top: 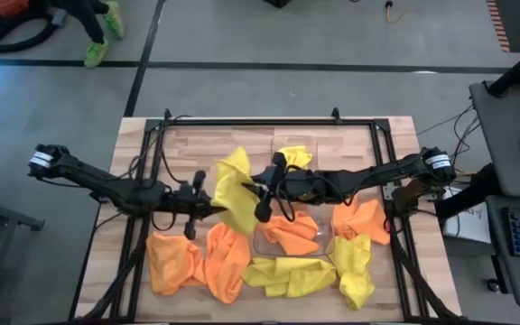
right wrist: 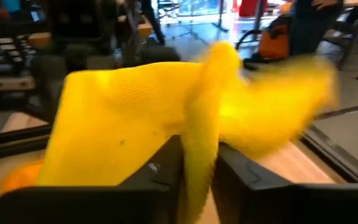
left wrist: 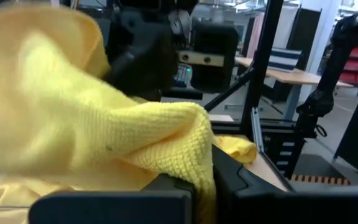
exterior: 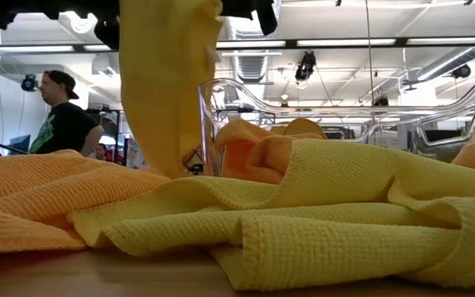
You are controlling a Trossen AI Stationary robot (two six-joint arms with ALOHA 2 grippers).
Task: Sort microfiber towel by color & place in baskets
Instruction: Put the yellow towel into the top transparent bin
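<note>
Hands, left [top: 213, 206] and seemingly right [top: 262, 191], pinch yellow towel's [top: 233, 191] opposite edges.

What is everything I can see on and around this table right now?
yellow towel: one, held up between both grippers, mid-table.
other yellow towels: a few, near edge and in far basket.
orange towels: several, near-left, right, and in near basket.
baskets: two, clear plastic, centre.
table: one, wood.
person: one, dark shirt, in the room behind.
left gripper: shut on the yellow towel.
right gripper: pinching the same towel.
</note>
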